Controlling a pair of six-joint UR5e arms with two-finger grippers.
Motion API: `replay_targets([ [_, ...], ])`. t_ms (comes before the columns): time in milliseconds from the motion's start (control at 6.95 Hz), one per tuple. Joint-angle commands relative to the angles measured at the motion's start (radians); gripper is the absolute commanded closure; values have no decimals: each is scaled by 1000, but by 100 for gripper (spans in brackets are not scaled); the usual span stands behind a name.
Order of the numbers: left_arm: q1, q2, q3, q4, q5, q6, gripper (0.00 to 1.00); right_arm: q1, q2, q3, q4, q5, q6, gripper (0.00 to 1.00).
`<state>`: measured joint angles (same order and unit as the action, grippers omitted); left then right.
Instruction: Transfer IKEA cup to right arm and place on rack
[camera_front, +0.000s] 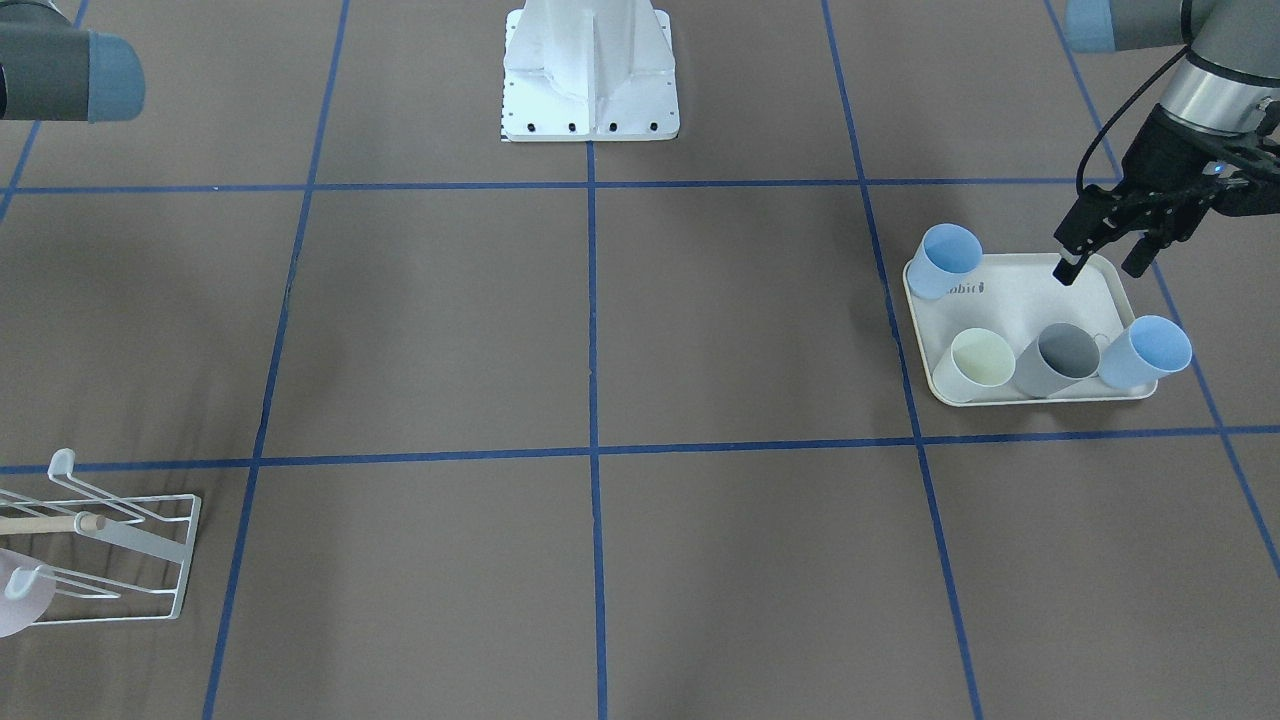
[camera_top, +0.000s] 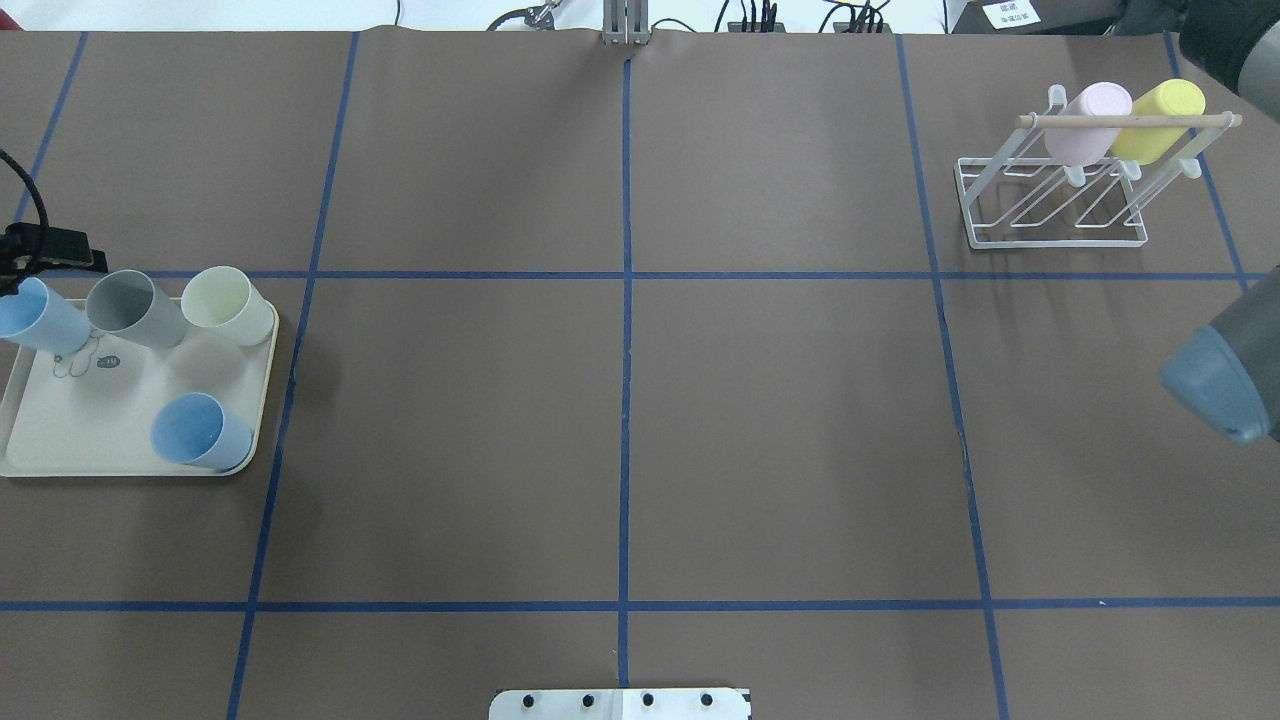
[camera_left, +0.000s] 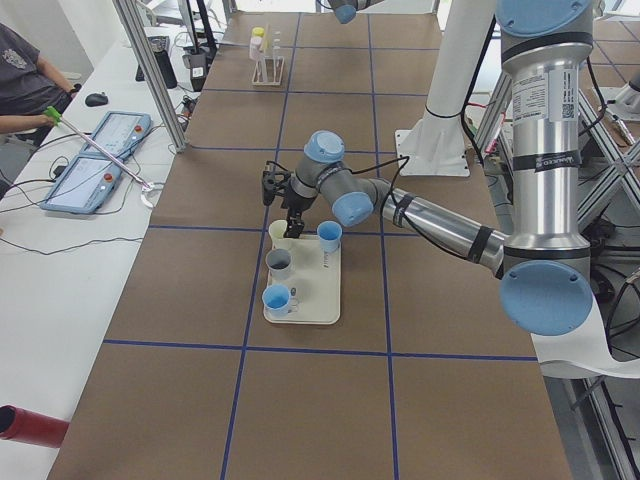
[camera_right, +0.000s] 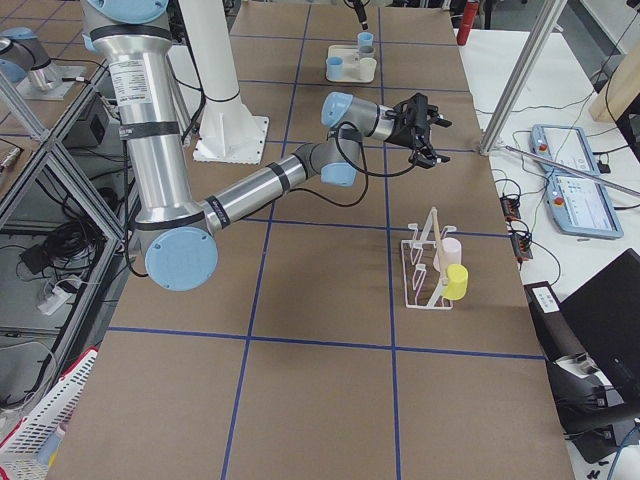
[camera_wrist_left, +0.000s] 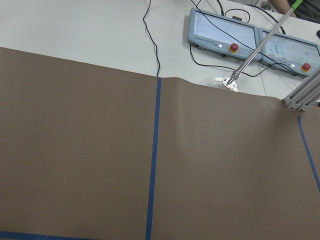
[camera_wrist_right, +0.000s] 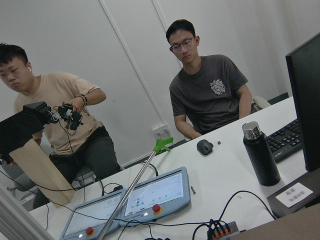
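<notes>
My left gripper (camera_front: 1100, 265) hovers, jaws parted and empty, over the cream plastic tray (camera_front: 1020, 290) where four pastel plastic cups (camera_front: 1058, 358) stand. They look light, stiff and slick; I'd pinch a wall at the rim.

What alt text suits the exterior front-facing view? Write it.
The left gripper hovers open above a cream tray holding two blue cups, a cream cup and a grey cup. The white wire rack sits at the picture's lower-left edge.

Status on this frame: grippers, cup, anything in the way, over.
Left gripper open, empty, above tray. Right gripper up, open. Four cups on tray, none gripped. Rack holds two more; nothing lies between.
</notes>
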<state>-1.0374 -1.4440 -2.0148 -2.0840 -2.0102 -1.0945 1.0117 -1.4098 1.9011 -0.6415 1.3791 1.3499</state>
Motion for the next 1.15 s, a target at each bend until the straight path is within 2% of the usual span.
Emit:
replay_targets([
  [0,17,68,-5,-2,-27,-25,0,-51,-23,13,95,15,103,0],
  [144,55,74,-8,-7,-53,-115,0,-65,-26,13,112,17,147,0],
  [288,144,73,-25,-7,-38,-211,0,-74,-23,16,112,17,170,0],
  [719,275,96,-28,-5,28,-265,0,-99,-23,6,175,15,221,0],
  [1007,290,94,-18,-5,27,-266,0,-102,-20,3,177,15,221,0],
])
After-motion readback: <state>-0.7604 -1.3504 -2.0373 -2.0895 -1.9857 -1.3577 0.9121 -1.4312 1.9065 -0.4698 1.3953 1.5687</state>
